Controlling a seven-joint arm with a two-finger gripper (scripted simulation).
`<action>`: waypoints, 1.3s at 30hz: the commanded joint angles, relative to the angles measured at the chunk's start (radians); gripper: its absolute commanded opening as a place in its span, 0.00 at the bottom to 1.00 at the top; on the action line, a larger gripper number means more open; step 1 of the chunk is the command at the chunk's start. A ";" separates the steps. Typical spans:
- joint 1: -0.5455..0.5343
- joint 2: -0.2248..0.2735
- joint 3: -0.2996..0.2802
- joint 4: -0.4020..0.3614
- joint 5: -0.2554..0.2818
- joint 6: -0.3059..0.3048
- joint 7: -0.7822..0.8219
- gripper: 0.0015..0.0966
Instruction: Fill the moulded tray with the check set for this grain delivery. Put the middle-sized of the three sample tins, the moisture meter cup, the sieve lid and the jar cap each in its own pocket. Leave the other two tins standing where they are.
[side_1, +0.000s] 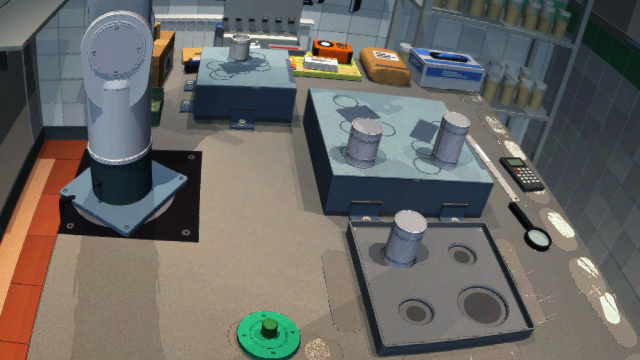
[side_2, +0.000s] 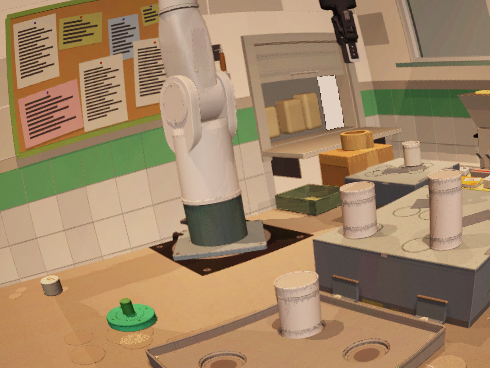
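Observation:
The middle-sized tin (side_1: 405,245) (side_2: 298,304) stands upright in the far-left pocket of the moulded tray (side_1: 440,285) (side_2: 300,340). The short tin (side_1: 363,142) (side_2: 358,209) and the tall tin (side_1: 450,140) (side_2: 445,209) stand on the large blue block. The moisture meter cup (side_1: 240,47) (side_2: 411,153) stands on the far blue block. The green sieve lid (side_1: 268,334) (side_2: 131,316) lies on the bench near the front edge. The small jar cap (side_2: 51,285) lies further left. My gripper (side_2: 348,45) is open, empty, high above the bench.
The large blue block (side_1: 397,155) stands just behind the tray. The robot base (side_1: 120,150) rises on the left. A calculator (side_1: 521,173) and a magnifier (side_1: 532,230) lie to the right. Boxes and a meter line the back wall.

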 commanded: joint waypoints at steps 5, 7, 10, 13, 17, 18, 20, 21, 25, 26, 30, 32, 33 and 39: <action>-0.077 -0.004 -0.075 0.003 0.000 0.000 -0.152 0.77; -0.109 0.001 -0.106 -0.001 0.001 0.000 -0.215 0.77; -0.157 0.013 -0.150 -0.012 0.007 0.001 -0.310 0.77; -0.206 0.031 -0.191 -0.030 0.016 0.002 -0.402 0.77; -0.269 0.063 -0.238 -0.060 0.034 0.005 -0.517 0.77; -0.285 0.072 -0.248 -0.069 0.039 0.006 -0.544 0.77; -0.316 0.091 -0.267 -0.087 0.050 0.009 -0.596 0.77; -0.331 0.100 -0.275 -0.096 0.056 0.010 -0.621 0.77; -0.387 0.138 -0.302 -0.133 0.079 0.017 -0.709 0.77; -0.400 0.147 -0.308 -0.143 0.085 0.019 -0.728 0.77; -0.448 0.181 -0.324 -0.178 0.106 0.027 -0.795 0.77; -0.469 0.196 -0.330 -0.193 0.115 0.031 -0.823 0.77; -0.478 0.203 -0.333 -0.201 0.120 0.033 -0.835 0.77; -0.521 0.234 -0.342 -0.235 0.139 0.043 -0.888 0.77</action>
